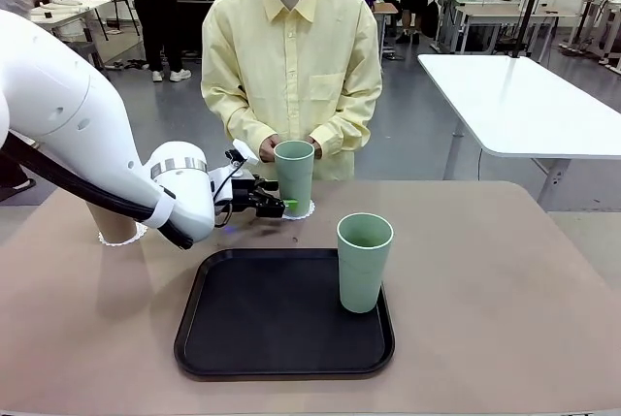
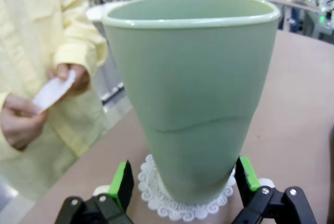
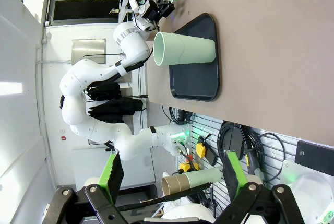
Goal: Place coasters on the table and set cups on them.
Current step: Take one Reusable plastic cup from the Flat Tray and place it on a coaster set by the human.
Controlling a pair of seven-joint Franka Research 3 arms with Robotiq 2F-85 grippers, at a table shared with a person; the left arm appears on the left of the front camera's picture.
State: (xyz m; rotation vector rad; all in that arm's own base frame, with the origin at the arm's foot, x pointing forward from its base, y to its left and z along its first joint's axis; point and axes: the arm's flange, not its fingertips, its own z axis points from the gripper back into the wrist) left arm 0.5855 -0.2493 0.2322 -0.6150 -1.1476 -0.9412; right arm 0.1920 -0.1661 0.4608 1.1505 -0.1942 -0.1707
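Two of the three cups already stand on lace: the tan cup on its coaster at the left of the table, half hidden behind the left arm, and a green cup on a second coaster at the far middle, just in front of the person. The left gripper sits low around the foot of that green cup, jaws spread wide. There is a green pad on each side of the base, with a sliver of daylight between pad and wall on the side I can see best, so I'd call it let go rather than gripped. The last green cup is upright on the right end of the black tray, mouth up, long axis straight up and down. From the left jaws it lies nearer the robot and off to the robot's right, close by, with nothing between but the tray's rim. The right gripper hangs well back from the table, jaws splayed and nothing in them, looking on from a distance. So the left one is the nearer by my eye, and a sideways grip round the cup's wall would suit its standing axis. The person's hand holds a white slip, probably the third coaster, not yet laid down; until it lands I can't say where that cup belongs.
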